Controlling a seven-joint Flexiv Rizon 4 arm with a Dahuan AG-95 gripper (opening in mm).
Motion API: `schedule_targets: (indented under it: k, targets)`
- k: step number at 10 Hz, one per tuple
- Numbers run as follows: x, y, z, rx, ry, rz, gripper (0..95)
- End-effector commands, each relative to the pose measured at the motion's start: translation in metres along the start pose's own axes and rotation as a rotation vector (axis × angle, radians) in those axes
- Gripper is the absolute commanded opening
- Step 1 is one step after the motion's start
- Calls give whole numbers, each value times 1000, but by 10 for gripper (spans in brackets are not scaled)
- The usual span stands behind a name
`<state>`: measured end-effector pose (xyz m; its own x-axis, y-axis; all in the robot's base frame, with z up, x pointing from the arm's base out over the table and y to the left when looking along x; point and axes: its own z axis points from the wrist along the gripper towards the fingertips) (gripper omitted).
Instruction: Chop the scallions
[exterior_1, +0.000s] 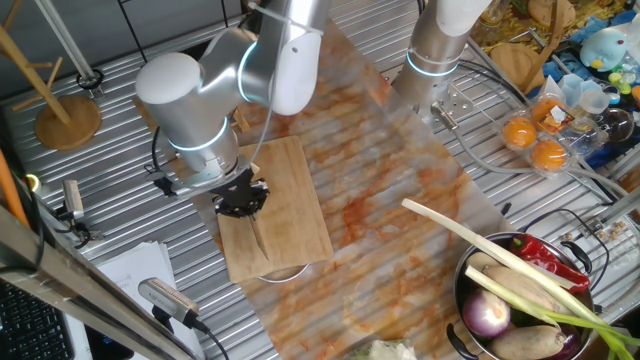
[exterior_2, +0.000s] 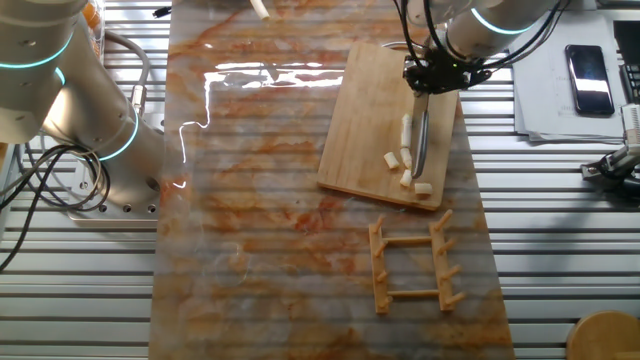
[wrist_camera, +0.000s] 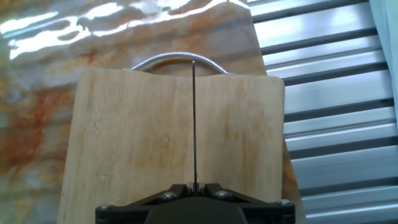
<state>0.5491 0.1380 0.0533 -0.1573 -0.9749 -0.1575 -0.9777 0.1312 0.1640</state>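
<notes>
The gripper (exterior_2: 432, 76) was clamped on a knife (exterior_2: 420, 140), blade down over the wooden cutting board (exterior_2: 365, 100). The scallions (exterior_2: 406, 130) lay on that board: one short stalk beside the blade, cut chunks near the board's front edge.

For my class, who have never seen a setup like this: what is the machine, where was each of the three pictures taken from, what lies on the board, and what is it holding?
The machine is a robot arm with a two-finger gripper whose jaws are shut on a knife. Two pictures come from fixed cameras looking down at the table from different sides. The third comes from a camera on the hand, looking along the knife's thin blade edge. On the wooden cutting board lie the scallions: one pale stalk piece and several short cut chunks beside the blade. They do not show in the hand view. Near the board lies a small wooden rack; a bowl of vegetables stands at the table's edge.
</notes>
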Motion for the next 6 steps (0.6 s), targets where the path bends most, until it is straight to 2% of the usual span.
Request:
schedule_targets:
  k: [1, 2, 6]
  targets:
    - [-2, 2, -2, -32, 8, 6, 0]
    - [-3, 3, -3, -49, 13, 13, 0]
    - [-7, 6, -3, -76, 15, 30, 0]
